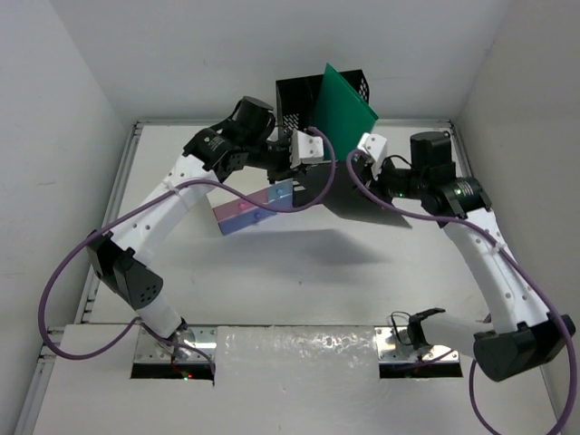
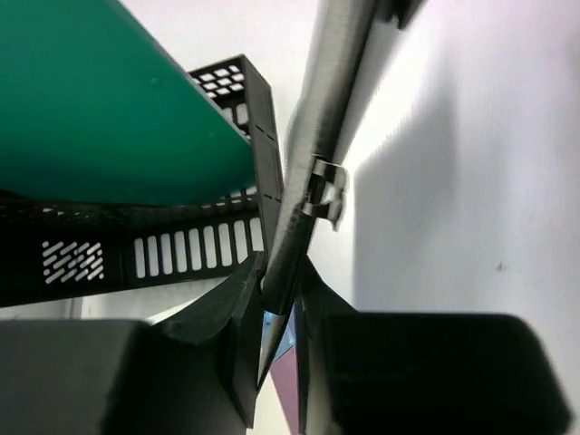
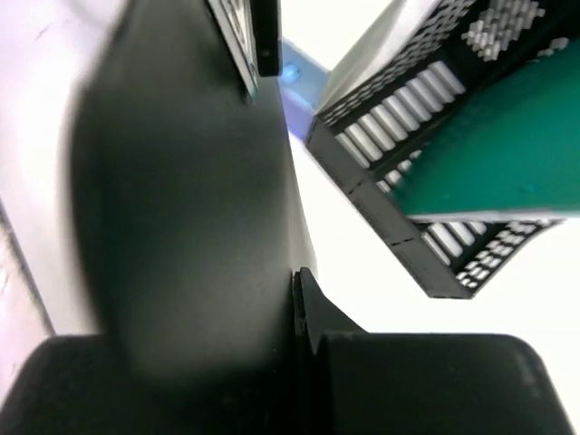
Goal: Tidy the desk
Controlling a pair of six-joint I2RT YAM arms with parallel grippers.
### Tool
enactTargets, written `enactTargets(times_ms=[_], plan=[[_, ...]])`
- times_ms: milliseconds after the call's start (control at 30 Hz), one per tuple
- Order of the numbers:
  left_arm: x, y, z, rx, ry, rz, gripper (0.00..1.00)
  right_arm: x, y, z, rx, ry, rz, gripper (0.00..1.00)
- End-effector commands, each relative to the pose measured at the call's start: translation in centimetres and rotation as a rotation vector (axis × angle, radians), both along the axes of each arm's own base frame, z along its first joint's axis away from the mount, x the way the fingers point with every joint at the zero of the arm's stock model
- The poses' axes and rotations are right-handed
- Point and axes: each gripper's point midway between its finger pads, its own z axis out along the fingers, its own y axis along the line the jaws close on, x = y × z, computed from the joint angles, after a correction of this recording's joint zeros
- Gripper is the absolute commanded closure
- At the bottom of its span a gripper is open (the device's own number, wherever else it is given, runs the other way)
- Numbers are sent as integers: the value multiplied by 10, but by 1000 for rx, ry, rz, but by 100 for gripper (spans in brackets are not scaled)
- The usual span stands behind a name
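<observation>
Both grippers hold a thin black clipboard [image 1: 352,201] in the air over the white desk [image 1: 299,281]. My left gripper [image 1: 311,161] is shut on its left edge; in the left wrist view the jaws [image 2: 279,292] pinch the board [image 2: 319,127] just below its metal clip [image 2: 326,192]. My right gripper [image 1: 361,167] is shut on the board's right part. In the right wrist view the board [image 3: 181,199] fills the left half and hides one finger of that gripper [image 3: 295,283]; the other finger [image 3: 313,317] presses against it.
A black mesh file holder [image 1: 299,95] stands at the back with a green folder [image 1: 343,101] leaning in it; both also show in the left wrist view [image 2: 181,258] [image 2: 109,100]. A small box with pink and blue drawers [image 1: 249,210] sits under the left arm.
</observation>
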Motion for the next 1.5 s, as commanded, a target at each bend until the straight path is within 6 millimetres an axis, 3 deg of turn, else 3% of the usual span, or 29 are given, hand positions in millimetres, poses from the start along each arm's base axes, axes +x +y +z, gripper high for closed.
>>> enactTargets(times_ms=[0, 33, 67, 167, 300, 400, 567, 600, 633, 667, 733, 767, 800, 867, 967, 1067, 1133, 1167, 1200, 1233, 1300, 1333, 1467], plan=[[9, -15, 67, -191, -94, 92, 84, -2, 7, 67, 192, -194, -75, 100], [22, -7, 70, -181, -110, 188, 68, -3, 6, 69, 214, -200, -91, 100], [28, -2, 72, -181, -114, 239, 43, -4, 5, 75, 235, -210, -107, 100], [36, 14, 78, -162, -139, 345, 1, -6, -1, 82, 280, -205, -176, 100], [35, 43, 87, -138, -176, 467, 0, 0, -11, 93, 358, -235, -292, 100], [32, 70, 78, -78, -153, 544, 0, 4, -13, 97, 418, -230, -343, 100], [50, 144, 60, -76, -44, 692, 0, 17, -16, 108, 532, -267, -412, 100], [60, 185, 50, -70, -20, 785, 0, 21, -13, 126, 616, -304, -412, 100], [66, 218, 43, -75, 0, 849, 0, 29, -12, 122, 638, -297, -427, 100], [62, 234, 24, -52, 33, 867, 0, 31, -6, 135, 695, -324, -414, 100], [62, 254, 4, -60, 71, 895, 0, 40, -1, 141, 723, -346, -423, 100], [63, 278, -8, -61, 93, 952, 0, 53, 0, 143, 738, -373, -455, 100], [61, 284, -33, -47, 150, 968, 0, 56, 8, 145, 747, -385, -450, 100], [69, 303, -52, -77, 185, 1009, 0, 77, 12, 143, 765, -420, -505, 100], [82, 314, -72, -117, 239, 1053, 0, 98, 26, 139, 747, -447, -560, 100], [98, 315, -88, -131, 285, 1065, 0, 129, 48, 117, 667, -471, -594, 100], [102, 310, -89, -151, 295, 1037, 0, 139, 53, 113, 645, -504, -619, 100], [105, 309, -92, -153, 306, 1032, 0, 143, 53, 120, 666, -535, -630, 100], [107, 308, -93, -162, 302, 1027, 0, 154, 55, 107, 652, -532, -659, 100], [109, 308, -95, -163, 303, 1024, 0, 159, 55, 107, 665, -544, -672, 100], [112, 308, -108, -157, 333, 1027, 1, 169, 55, 112, 702, -577, -699, 100], [115, 309, -112, -156, 338, 1026, 2, 179, 61, 101, 697, -576, -701, 100], [122, 308, -138, -148, 408, 1024, 3, 193, 78, 92, 702, -611, -687, 100]])
